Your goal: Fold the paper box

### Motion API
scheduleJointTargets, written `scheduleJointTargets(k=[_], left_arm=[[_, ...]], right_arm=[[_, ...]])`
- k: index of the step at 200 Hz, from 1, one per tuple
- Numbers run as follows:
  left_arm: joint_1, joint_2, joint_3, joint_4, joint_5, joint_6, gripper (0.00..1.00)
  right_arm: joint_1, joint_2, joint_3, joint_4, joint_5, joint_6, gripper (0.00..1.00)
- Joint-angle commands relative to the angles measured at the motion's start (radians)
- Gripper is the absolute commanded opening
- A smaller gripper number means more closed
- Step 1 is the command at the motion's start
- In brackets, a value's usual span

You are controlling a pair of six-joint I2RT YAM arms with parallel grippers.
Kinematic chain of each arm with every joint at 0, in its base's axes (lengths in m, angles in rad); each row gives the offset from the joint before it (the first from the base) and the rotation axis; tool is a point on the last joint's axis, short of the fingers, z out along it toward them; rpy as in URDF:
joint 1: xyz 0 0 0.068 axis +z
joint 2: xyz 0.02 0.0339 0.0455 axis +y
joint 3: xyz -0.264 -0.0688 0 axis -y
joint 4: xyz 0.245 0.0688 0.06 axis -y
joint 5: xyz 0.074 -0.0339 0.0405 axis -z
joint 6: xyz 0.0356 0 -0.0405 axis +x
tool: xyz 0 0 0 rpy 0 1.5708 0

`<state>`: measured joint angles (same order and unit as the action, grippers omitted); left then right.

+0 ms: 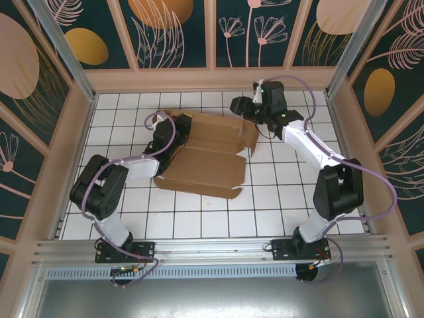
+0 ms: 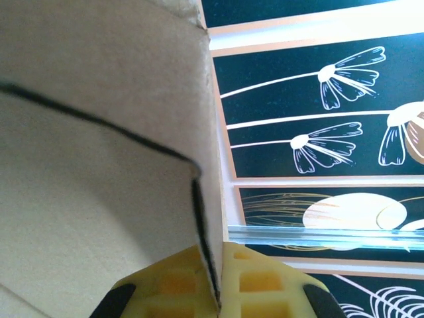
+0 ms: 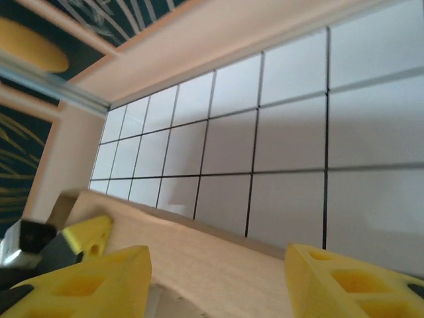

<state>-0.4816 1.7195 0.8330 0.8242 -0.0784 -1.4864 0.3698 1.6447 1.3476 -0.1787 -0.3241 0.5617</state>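
Subject: the paper box [image 1: 205,159] lies near the middle of the white tiled table [image 1: 285,199], between the two arms. It is a brown cardboard sheet, only part-formed. The near panel lies flat, and the far panels and flaps stand up unevenly.

Left gripper [image 1: 173,134]: at the left end of the box. Its jaws are closed tight on a thin edge of cardboard.

Right gripper [image 1: 244,106]: at the far right corner of the box. Its jaws stand wide apart and clamp nothing.

Step in hand, as judged: a wall or flap at the left end is pinched for raising or creasing, while the right arm is placed to take the far wall. The fold is at an early-to-middle stage, and no lid is closed.

Next move, as judged: the right jaws need to come down over the cardboard edge and close on it, or press against it. The left grip must hold the panel firm so the sheet does not slide on the tiles. A crooked crease or a slipping sheet is the main risk.

Views compared:
- The top view gives the whole layout and both arms, but not the contact at the fingers.
- The left wrist view shows the yellow fingers [image 2: 265,285] meeting on the cardboard edge, with a dark crease line running across the panel and the flowered wall panels [image 2: 318,159] behind.
- The right wrist view shows the gap between its yellow fingers [image 3: 99,281], with the box edge running below that gap and bare tiles beyond.
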Motion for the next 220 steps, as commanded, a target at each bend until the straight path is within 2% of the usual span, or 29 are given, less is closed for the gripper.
scheduleJointTargets(k=[1,14,58,89,137,161,183,202,220], left_arm=[[0.000,-0.053,-0.052,-0.014,-0.131,0.021,0.00],[0.000,-0.057,-0.090,0.033,-0.142,0.027,0.00],[0.000,-0.012,-0.165,0.208,-0.092,0.020,0.00],[0.000,-0.011,-0.183,0.227,-0.093,0.018,0.00],[0.000,-0.012,-0.189,0.221,-0.094,0.015,0.00],[0.000,-0.013,-0.185,0.214,-0.090,0.015,0.00],[0.000,-0.016,-0.188,0.214,-0.090,0.016,0.00],[0.000,-0.022,-0.193,0.210,-0.099,0.019,0.00],[0.000,-0.031,-0.196,0.199,-0.107,0.026,0.00]], right_arm=[[0.021,-0.016,-0.037,-0.003,-0.015,0.124,0.58],[0.022,-0.031,-0.079,0.015,0.009,0.137,0.59],[0.019,-0.023,-0.160,0.098,-0.028,0.128,0.63],[0.018,0.010,-0.157,0.110,-0.024,0.104,0.63],[0.039,0.070,-0.148,0.220,-0.158,0.169,0.63],[0.040,0.085,-0.152,0.251,-0.177,0.206,0.58],[0.024,0.083,-0.185,0.307,-0.196,0.246,0.44],[0.020,0.066,-0.176,0.248,-0.129,0.188,0.43],[0.040,0.018,-0.147,0.099,0.061,0.072,0.51]])
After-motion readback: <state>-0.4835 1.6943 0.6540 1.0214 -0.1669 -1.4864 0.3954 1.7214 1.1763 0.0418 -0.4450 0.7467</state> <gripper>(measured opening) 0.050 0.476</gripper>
